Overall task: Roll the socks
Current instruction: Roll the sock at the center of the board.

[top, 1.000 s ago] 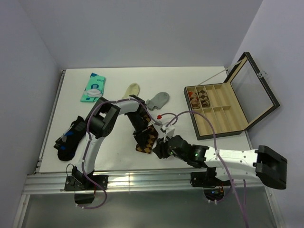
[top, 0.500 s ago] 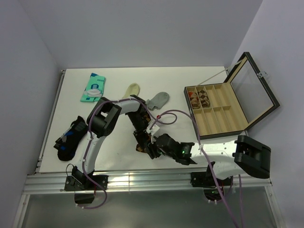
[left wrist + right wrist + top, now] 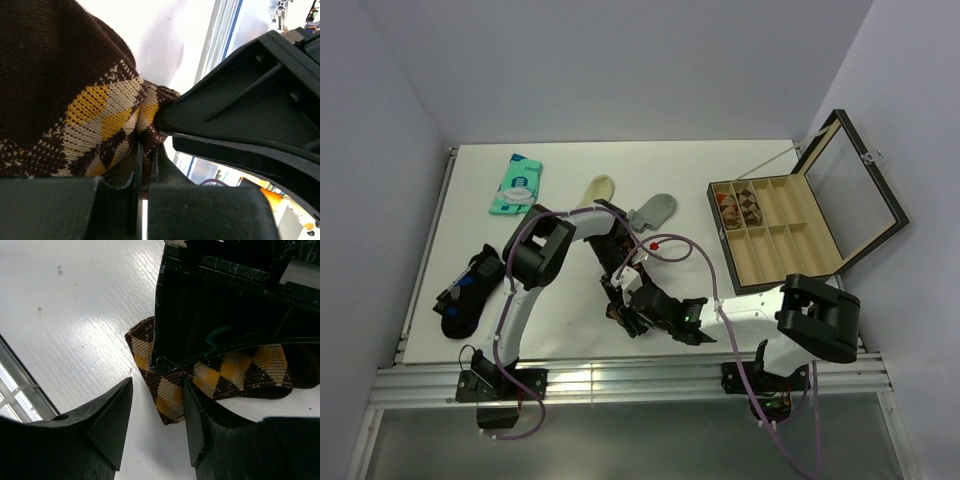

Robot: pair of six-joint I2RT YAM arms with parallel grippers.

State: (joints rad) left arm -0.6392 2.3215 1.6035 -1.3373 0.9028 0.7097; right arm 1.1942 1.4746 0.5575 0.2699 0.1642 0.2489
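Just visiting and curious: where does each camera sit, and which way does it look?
Top external: fixed above and behind, looking down on the table; both arms show, bases at the bottom.
Left wrist: on the left arm, looking along the left gripper, whose fingers are shut on the argyle sock.
Right wrist: on the right arm, looking down past the open right gripper at the table.
Shared: both wrist views show the argyle sock.

No words or numbers can be read anywhere, and the flat teal-and-white packet point(image 3: 516, 186) lying at the far left of the white table point(image 3: 720, 160) has some small marks printed on it, but they are too tiny and blurry to make out.
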